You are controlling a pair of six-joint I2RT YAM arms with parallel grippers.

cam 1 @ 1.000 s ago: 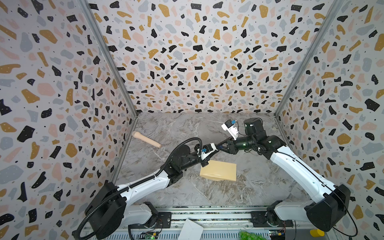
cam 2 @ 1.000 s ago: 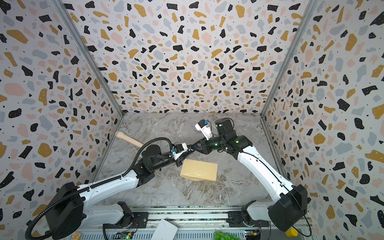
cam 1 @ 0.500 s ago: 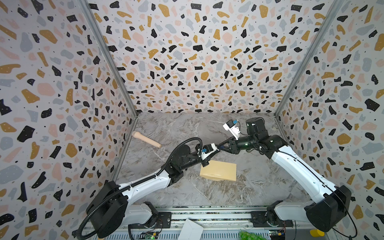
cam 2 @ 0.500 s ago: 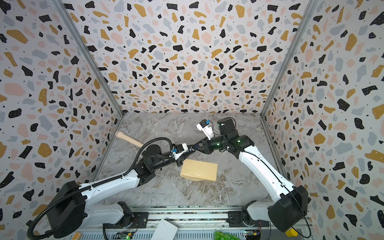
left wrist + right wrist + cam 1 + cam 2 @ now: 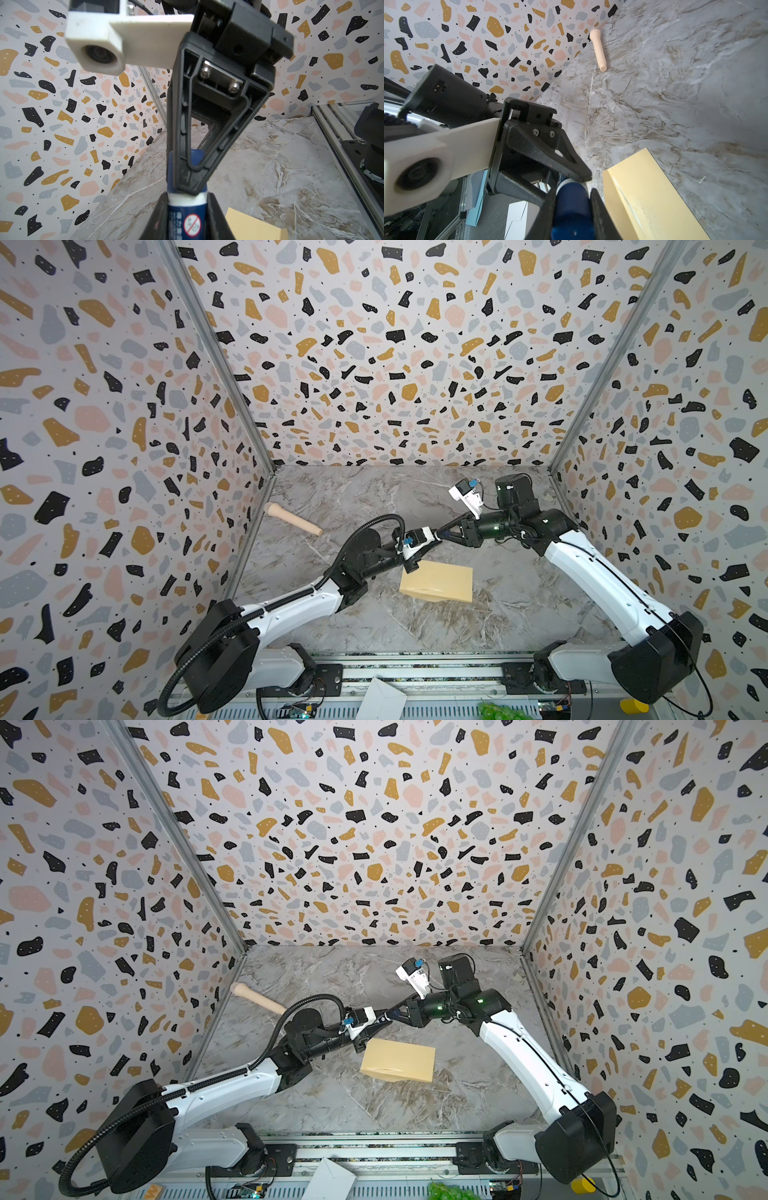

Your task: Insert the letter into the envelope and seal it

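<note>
Left gripper (image 5: 187,222) clamps the blue plastic cylindrical glue stick (image 5: 184,214) by its body, right gripper (image 5: 572,216) clamps its cap end; the tan kraft-paper rectangular envelope (image 5: 440,583) lies just below both, judged light, floppy, slide-prone: pin one edge, lift the flap; letter unseen.

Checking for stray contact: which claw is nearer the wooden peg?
Left. The left claw sits right of the wooden peg; the right claw meets it from farther right.
</note>
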